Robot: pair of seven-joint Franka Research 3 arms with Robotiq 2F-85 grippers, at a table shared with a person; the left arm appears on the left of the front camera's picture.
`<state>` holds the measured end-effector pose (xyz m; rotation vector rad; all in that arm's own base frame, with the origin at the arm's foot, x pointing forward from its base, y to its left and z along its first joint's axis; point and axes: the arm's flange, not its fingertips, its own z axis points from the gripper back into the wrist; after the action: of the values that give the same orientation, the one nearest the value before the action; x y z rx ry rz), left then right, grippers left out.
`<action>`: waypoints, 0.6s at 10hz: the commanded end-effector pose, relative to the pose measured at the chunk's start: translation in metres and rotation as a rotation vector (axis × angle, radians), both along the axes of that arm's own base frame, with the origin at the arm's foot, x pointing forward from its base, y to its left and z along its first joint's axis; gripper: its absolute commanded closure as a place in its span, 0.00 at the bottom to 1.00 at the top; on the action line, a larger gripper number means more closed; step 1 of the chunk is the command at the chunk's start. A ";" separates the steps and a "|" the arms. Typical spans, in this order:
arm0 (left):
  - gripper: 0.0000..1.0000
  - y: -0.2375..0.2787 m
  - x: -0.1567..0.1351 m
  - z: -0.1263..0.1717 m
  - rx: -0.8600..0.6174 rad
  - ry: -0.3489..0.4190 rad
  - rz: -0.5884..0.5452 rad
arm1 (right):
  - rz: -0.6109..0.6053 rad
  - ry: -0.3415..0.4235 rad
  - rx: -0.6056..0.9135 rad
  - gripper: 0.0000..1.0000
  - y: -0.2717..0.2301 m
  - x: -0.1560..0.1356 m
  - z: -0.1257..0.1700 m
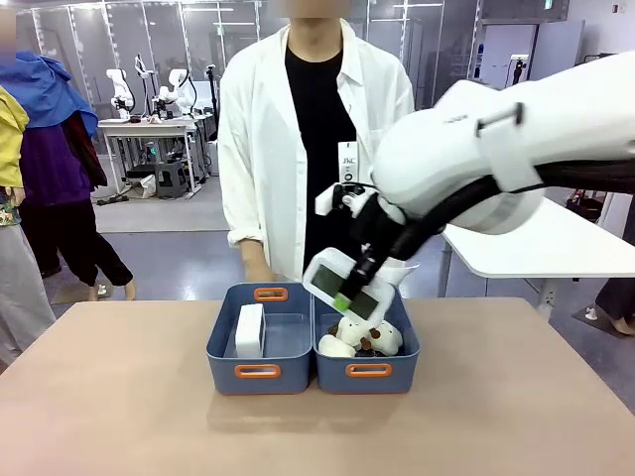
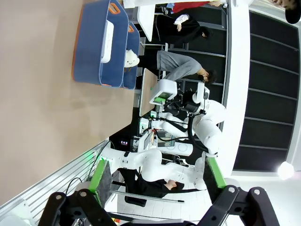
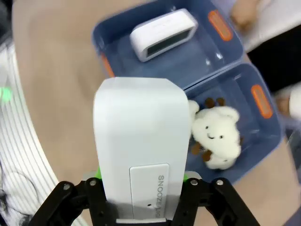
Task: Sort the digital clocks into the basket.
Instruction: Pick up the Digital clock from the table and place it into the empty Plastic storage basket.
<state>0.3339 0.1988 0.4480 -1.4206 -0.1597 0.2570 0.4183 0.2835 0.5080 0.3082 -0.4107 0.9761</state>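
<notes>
Robotics lab.
Far left, more white robot arms on a workbench; glass partitions behind; lab coat across the tabletop.

Fingers clamp clock (snooze side up) over baskets

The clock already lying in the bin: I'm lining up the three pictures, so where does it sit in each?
Front view: the clock stands on edge in the left blue bin, below centre.
Left wrist view: top, in the nearer bin, a white slab.
Right wrist view: top centre, LCD face showing.
Shared landmark: the plush toy in the neighbouring bin.
</notes>
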 end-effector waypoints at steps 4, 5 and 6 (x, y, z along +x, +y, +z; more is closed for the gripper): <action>0.00 0.001 -0.005 0.001 0.010 -0.005 -0.011 | -0.369 0.060 -0.015 0.47 0.084 0.018 -0.025; 0.00 0.001 -0.005 0.001 0.010 -0.005 -0.011 | -0.403 0.047 -0.056 0.47 0.092 0.022 -0.037; 0.00 0.001 -0.005 0.001 0.010 -0.005 -0.011 | -0.481 0.096 -0.031 0.47 0.096 0.031 -0.045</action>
<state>0.3338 0.1990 0.4480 -1.4206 -0.1600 0.2573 0.4396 0.3613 0.4623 0.2257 -0.3599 0.5855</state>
